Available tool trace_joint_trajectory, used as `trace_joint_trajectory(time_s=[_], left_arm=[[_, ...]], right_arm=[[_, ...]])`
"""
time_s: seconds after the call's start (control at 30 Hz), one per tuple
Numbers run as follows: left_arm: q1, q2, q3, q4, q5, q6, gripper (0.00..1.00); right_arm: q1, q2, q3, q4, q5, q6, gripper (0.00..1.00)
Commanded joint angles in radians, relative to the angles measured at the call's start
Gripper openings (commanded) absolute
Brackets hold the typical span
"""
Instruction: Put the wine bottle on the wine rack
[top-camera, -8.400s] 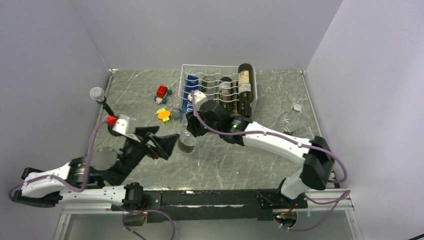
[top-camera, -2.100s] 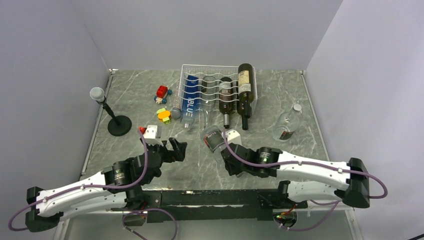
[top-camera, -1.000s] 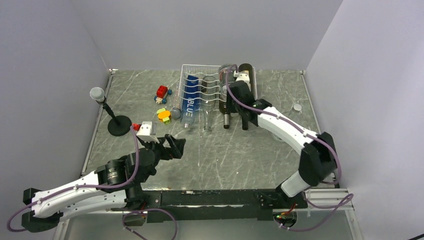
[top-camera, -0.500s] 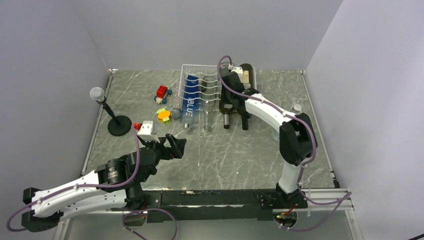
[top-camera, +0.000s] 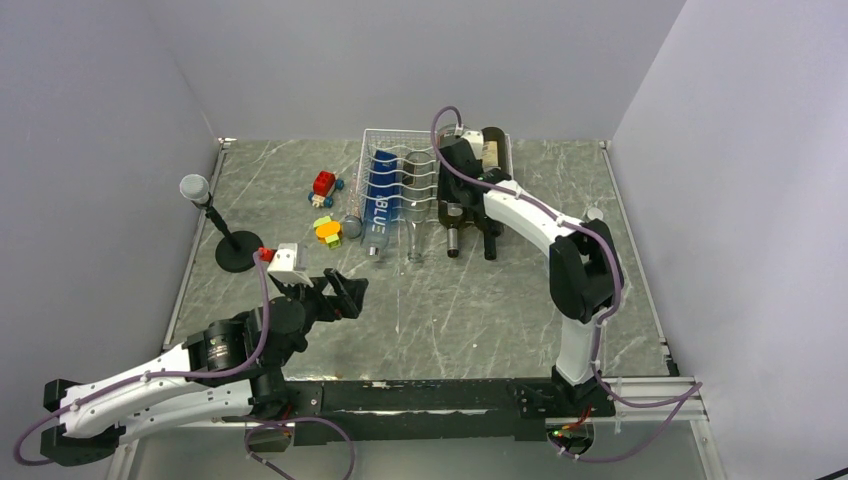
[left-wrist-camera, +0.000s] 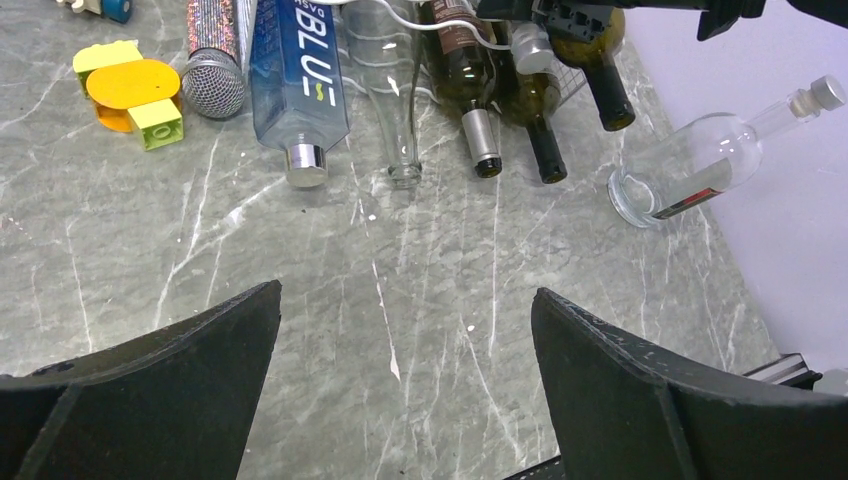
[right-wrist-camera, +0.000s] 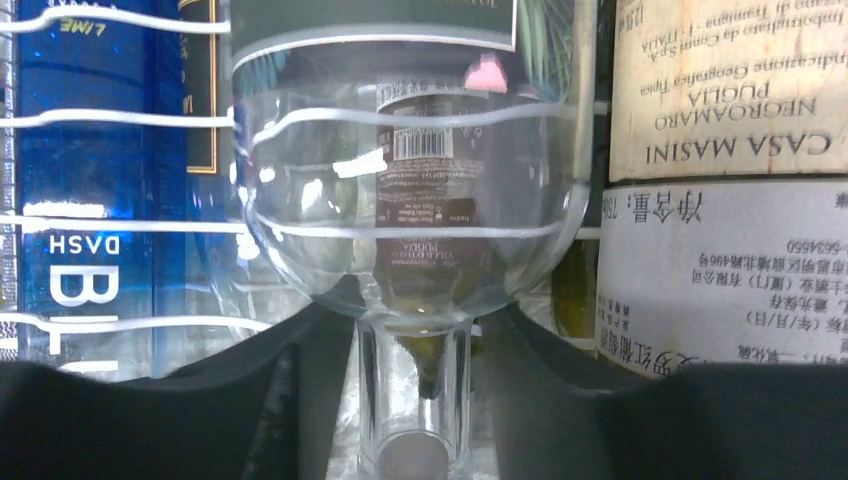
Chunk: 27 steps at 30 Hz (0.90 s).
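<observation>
Opening right gripper around clear glass wine bottle (right-wrist-camera: 410, 200) over white wire wine rack (top-camera: 400, 131), 12 o'clock, with left gripper (left-wrist-camera: 405, 370) splayed, 7 o'clock.

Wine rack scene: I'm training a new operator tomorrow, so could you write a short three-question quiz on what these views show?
1. True or false: the left gripper is open and empty.
2. Which lies leftmost on the wine rack in the top view? A) blue bottle B) dark bottle C) milk carton
3. In the right wrist view, which part of the clear bottle sits between the fingers of the right gripper?
Key: 1 true; 2 A; 3 its neck.
</observation>
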<state>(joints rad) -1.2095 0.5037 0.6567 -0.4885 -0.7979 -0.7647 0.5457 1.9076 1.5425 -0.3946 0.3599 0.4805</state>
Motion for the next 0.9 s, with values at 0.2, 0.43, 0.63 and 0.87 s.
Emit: trace_joint_trajectory(time_s=[0.2,0.43,0.63,0.87], left_arm=[[0.004,-0.008,0.034,-0.001,-0.006,0.001,0.99],[0.004,-0.012,0.037,-0.004,-0.003,0.007,0.99],[0.004,-0.018,0.033,0.006,0.014,0.020,0.99],[0.004,-0.017,0.012,0.038,0.044,0.035,0.99]], right_arm=[[-0.012,-0.110,0.033,0.135,0.020,-0.013,0.85],[-0.006,-0.271,-0.021,0.114,-0.026,-0.075,0.89],[-0.009,-0.448,-0.071,-0.001,-0.063,-0.157,0.90],[-0.098,-0.695,-0.191,-0.164,0.008,-0.129,0.92]])
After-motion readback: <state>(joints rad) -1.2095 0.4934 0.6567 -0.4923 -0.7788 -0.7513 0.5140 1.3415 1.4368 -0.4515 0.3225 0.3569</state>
